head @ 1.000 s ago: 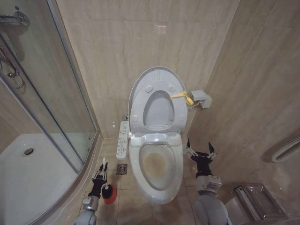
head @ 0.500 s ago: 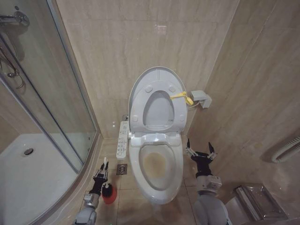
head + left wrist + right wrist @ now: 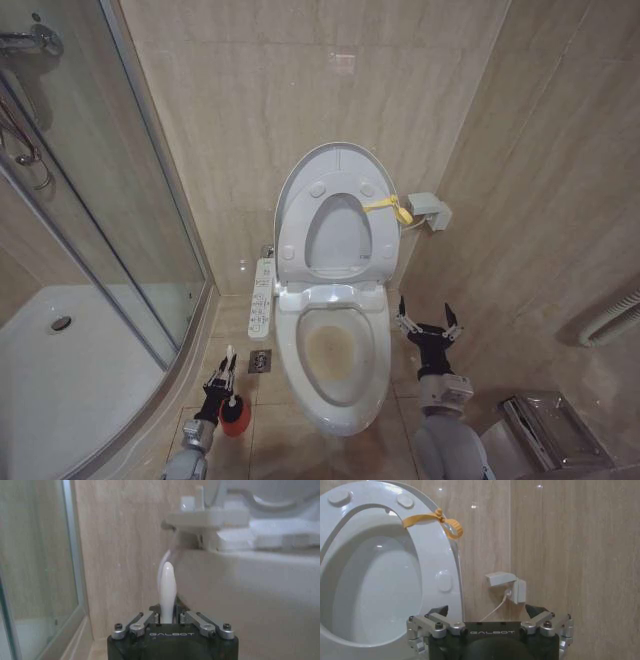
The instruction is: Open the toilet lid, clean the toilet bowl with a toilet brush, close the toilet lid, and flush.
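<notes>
The toilet lid (image 3: 335, 162) stands raised against the back wall, and the ring seat (image 3: 298, 235) is raised in front of it. Below them the toilet bowl (image 3: 336, 350) lies open, with brownish stains inside. My left gripper (image 3: 217, 383) is low on the floor left of the bowl. It is shut on the white handle of the toilet brush (image 3: 167, 587), and the dark bristle end sits at the red holder cup (image 3: 236, 419). My right gripper (image 3: 428, 322) hangs open right of the bowl, holding nothing, facing the raised lid (image 3: 375, 592).
A glass shower enclosure (image 3: 110, 200) and a white shower tray (image 3: 50, 380) fill the left side. A control panel (image 3: 262, 297) sticks out left of the bowl, above a floor drain (image 3: 260, 361). A yellow tie (image 3: 388, 207) and a wall box (image 3: 430, 211) sit right of the lid. A metal rack (image 3: 545, 430) stands at the lower right.
My left gripper has moved down slightly with the brush handle. The right arm and the toilet have not moved.
</notes>
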Controlling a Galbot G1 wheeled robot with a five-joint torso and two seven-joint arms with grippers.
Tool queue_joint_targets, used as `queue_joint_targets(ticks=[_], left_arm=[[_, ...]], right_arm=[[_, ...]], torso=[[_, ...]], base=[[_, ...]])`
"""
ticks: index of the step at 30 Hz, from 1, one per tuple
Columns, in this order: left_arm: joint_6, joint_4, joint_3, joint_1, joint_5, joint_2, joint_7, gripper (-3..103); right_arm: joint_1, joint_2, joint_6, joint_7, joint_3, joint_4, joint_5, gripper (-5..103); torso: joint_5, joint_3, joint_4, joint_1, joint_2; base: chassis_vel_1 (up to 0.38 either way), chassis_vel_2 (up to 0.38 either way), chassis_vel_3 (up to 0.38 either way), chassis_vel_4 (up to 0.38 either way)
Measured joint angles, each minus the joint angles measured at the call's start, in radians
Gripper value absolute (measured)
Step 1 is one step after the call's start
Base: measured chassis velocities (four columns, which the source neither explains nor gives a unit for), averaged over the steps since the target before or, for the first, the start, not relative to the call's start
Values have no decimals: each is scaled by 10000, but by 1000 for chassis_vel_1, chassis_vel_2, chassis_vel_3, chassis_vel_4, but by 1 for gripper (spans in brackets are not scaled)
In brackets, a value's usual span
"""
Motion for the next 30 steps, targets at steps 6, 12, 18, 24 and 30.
queue_joint_targets(ticks=[6,12,18,24,30], left_arm=[[-6,317,-53,-34,285,-81,45,19],[24,-146,-49,169,351,-27,-219,16],[36,-538,-74,423,499,105,-374,16],[49,-1364,-191,1066,666,213,-788,40],[66,-2882,-444,2180,1070,461,-1540,68]], right_arm=[[0,0,0,0,0,0,0,100],[0,0,0,0,0,0,0,100],[0,0,0,0,0,0,0,100],[0,0,0,0,0,0,0,100],[0,0,0,0,0,0,0,100]], torso=[[1,-1,-1,0,0],[0,0,-1,0,0],[0,0,-1,0,-1],[0,0,-1,0,-2],[0,0,0,0,-1]], base=[[0,0,0,0],[0,0,0,0],[0,0,0,0],[0,0,0,0],[0,0,0,0]])
